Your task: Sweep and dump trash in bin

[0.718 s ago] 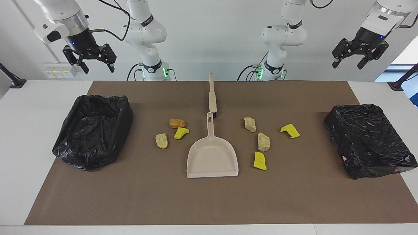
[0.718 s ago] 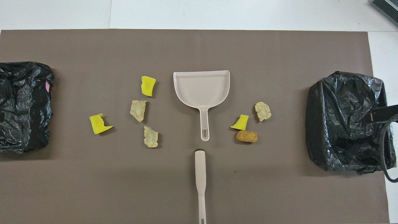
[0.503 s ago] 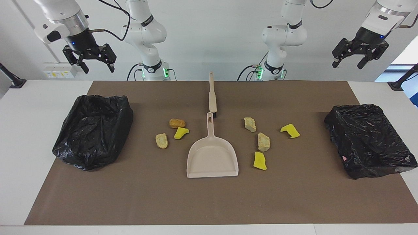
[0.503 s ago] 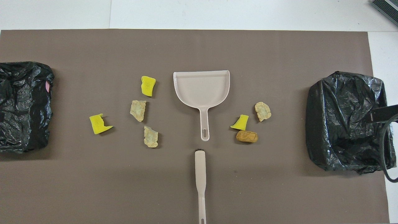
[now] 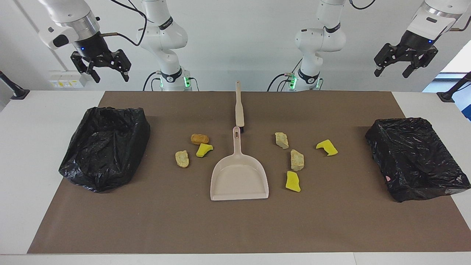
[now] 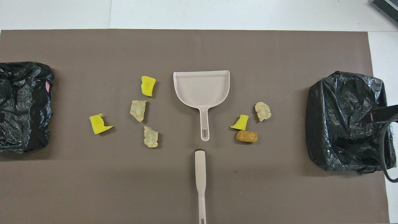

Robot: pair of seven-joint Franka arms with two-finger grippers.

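The trash lies in two groups beside the beige dustpan (image 5: 239, 176) (image 6: 201, 88). Toward the right arm's end are an orange-brown lump (image 5: 199, 138) (image 6: 247, 136), a yellow scrap (image 5: 204, 149) and a tan lump (image 5: 182, 158). Toward the left arm's end are two tan lumps (image 5: 282, 140) (image 5: 297, 159) and two yellow scraps (image 5: 326, 147) (image 5: 293, 181). The beige brush (image 5: 239, 106) (image 6: 200, 174) lies nearer to the robots, in line with the dustpan's handle. My right gripper (image 5: 111, 78) and left gripper (image 5: 391, 73) hang open and empty, high above the table's robot-side corners.
A bin lined with a black bag (image 5: 105, 147) (image 6: 345, 121) stands at the right arm's end, and another (image 5: 415, 158) (image 6: 23, 105) at the left arm's end. A brown mat (image 5: 235, 228) covers the table. A dark cable loop (image 6: 387, 149) shows over the first bin.
The right gripper has stayed still in the air. Nothing on the table has moved.
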